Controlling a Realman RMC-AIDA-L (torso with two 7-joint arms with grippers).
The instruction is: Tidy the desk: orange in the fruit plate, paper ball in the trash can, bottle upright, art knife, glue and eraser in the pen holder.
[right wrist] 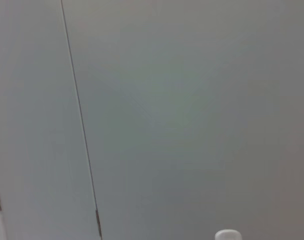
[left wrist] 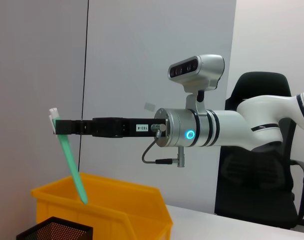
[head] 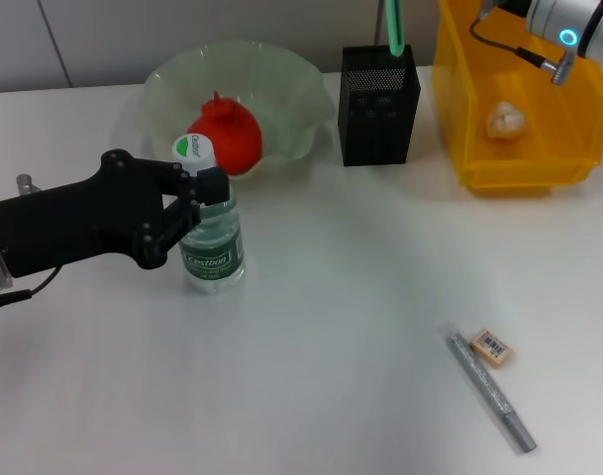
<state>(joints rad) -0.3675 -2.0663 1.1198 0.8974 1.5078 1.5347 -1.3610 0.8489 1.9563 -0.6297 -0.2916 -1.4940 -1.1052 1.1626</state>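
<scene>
My left gripper (head: 196, 206) is shut and empty near the clear bottle (head: 213, 247), which stands upright on the table in front of the fruit plate (head: 301, 89). The orange (head: 227, 134) lies in that pale green plate. The paper ball (head: 505, 119) rests inside the yellow trash can (head: 519, 168). High over the black mesh pen holder (head: 378, 109), my right gripper (left wrist: 57, 127) is shut on a long green tool (left wrist: 72, 165). The tool hangs with its lower end at the holder's mouth. The eraser (head: 492, 347) and a grey pen-shaped stick (head: 492, 392) lie at the front right.
The white table (head: 331, 297) runs open between the bottle and the eraser. The trash can stands right beside the pen holder at the back. My right arm (head: 568, 25) reaches in from the top right above the can.
</scene>
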